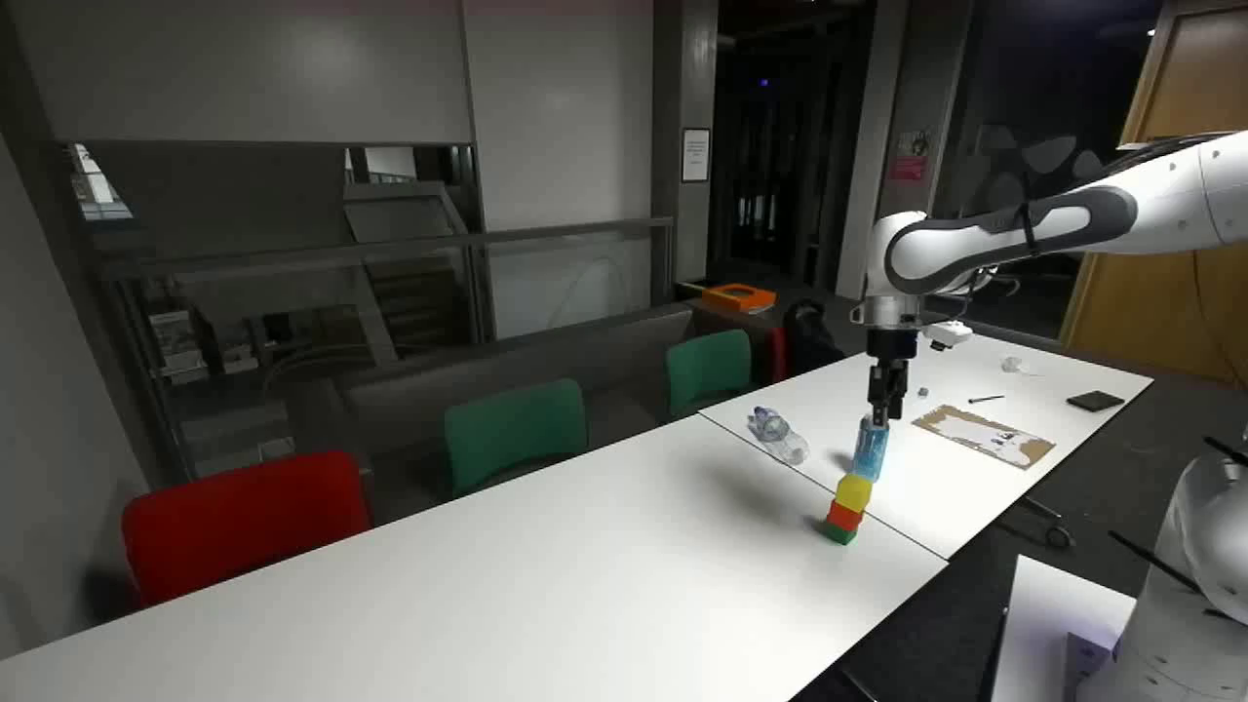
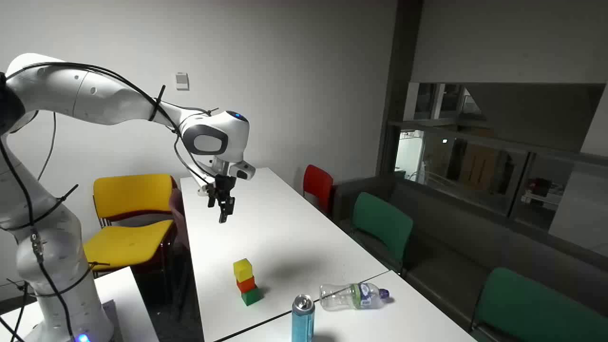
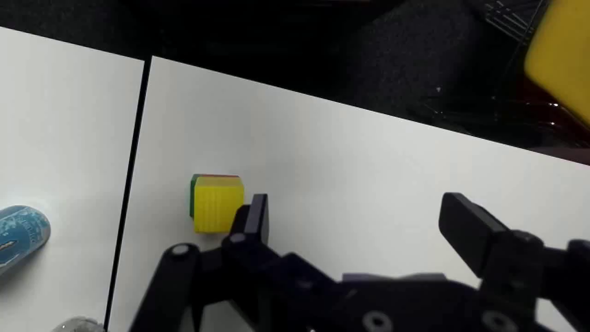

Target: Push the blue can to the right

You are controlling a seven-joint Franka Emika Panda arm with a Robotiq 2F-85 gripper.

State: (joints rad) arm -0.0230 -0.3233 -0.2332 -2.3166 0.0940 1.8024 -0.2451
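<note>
The blue can stands upright on the white table, close to the seam between two tabletops. It is cut by the lower edge in an exterior view and by the left edge in the wrist view. My gripper is open and empty in the air above the table. In the wrist view its spread fingers have only bare tabletop between them. The can is across the seam from the gripper and apart from it. In an exterior view the gripper overlaps the can's top only by line of sight.
A stack of yellow, red and green blocks stands between gripper and can, near the left finger in the wrist view. A clear plastic bottle lies beside the seam. A torn board lies beyond the can.
</note>
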